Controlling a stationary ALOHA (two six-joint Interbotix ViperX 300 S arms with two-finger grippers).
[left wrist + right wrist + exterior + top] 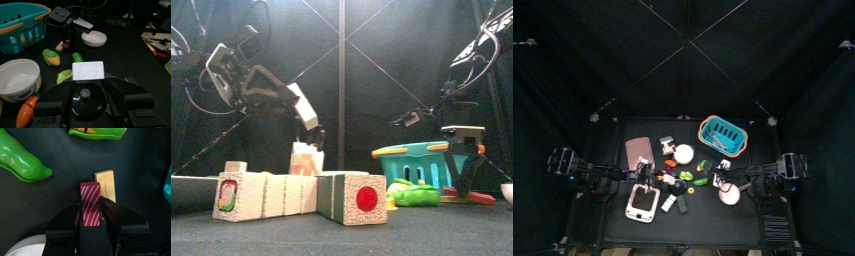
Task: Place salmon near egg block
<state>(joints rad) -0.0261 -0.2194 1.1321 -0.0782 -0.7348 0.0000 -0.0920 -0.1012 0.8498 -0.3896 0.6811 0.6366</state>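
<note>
My left gripper (88, 76) is shut on a white speckled block (88, 71). In the front view the block's face (305, 158) is orange with pale stripes, like salmon, and it hangs behind a row of speckled blocks (291, 195), one with a red round face. I cannot make out an egg face on any block. My right gripper (91, 203) is shut on a dark red striped slice (90, 202) standing against a tan slab (107, 187). It stands low by the teal basket (418, 160) in the front view (462, 160).
A large white bowl (17, 82), a small white bowl (94, 37), corn (51, 56), green pods (65, 76) and a carrot (27, 112) lie around the left gripper. Green vegetables (20, 160) lie by the right gripper. A pink slab (640, 152) and a white tray (643, 203) lie on the table's left.
</note>
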